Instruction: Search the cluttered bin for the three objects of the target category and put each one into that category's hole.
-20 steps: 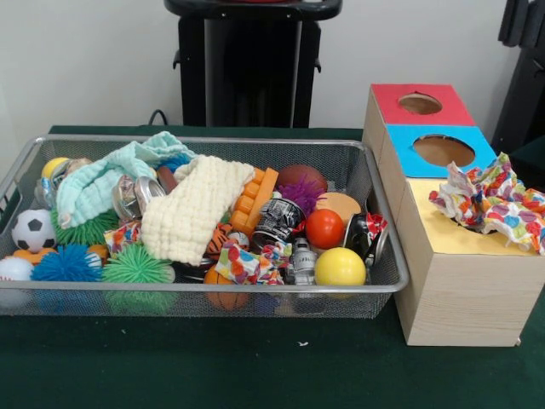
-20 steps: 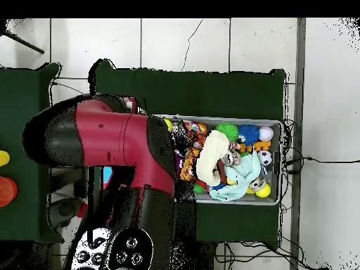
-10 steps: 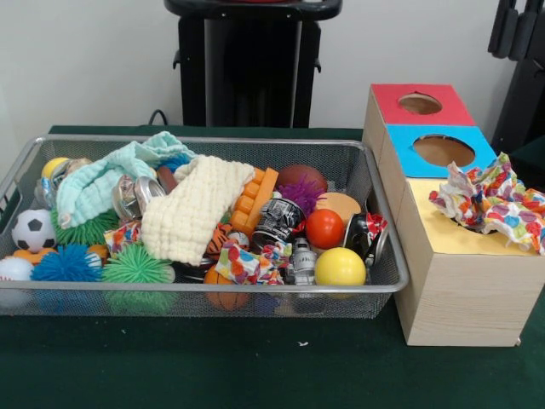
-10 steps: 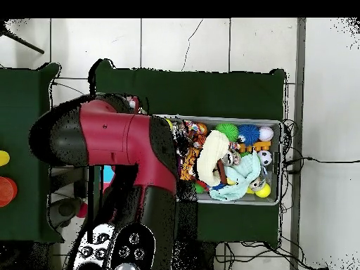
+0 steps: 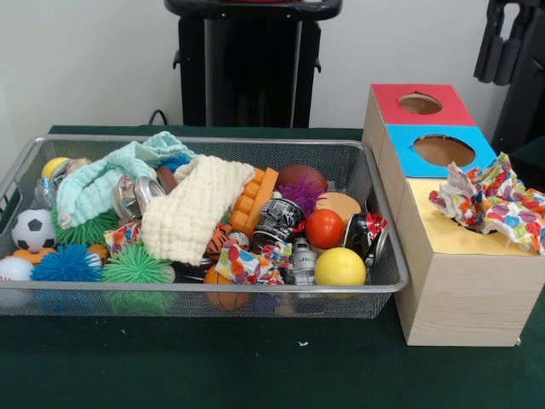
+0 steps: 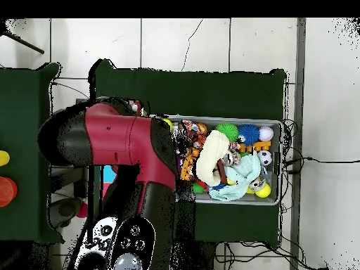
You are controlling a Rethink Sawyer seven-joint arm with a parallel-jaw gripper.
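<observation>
The wire-mesh bin (image 5: pixel 204 290) sits on the green table, full of toys; it also shows in the overhead view (image 6: pixel 275 125). One confetti-print cloth (image 5: pixel 490 203) lies crumpled on the yellow top of the nearest wooden box, over its hole. A second confetti cloth (image 5: pixel 251 262) lies in the bin near the front wall. A third (image 5: pixel 123 234) peeks out beside the cream cloth. A black part of my gripper (image 5: pixel 504 43) hangs at the top right, above and behind the boxes, holding nothing that I can see. It is closed.
Wooden boxes stand right of the bin, with a red-topped hole (image 5: pixel 420 103) and a blue-topped hole (image 5: pixel 443 150). A cream waffle cloth (image 5: pixel 196 209), a mint towel (image 5: pixel 106 179), balls, spiky balls and cans fill the bin. My red arm (image 6: pixel 119 140) hides the boxes from overhead.
The black gripper part at the top right of the front view has moved left, further into the picture. The arm has shifted slightly in the overhead view. The cloths have not moved.
</observation>
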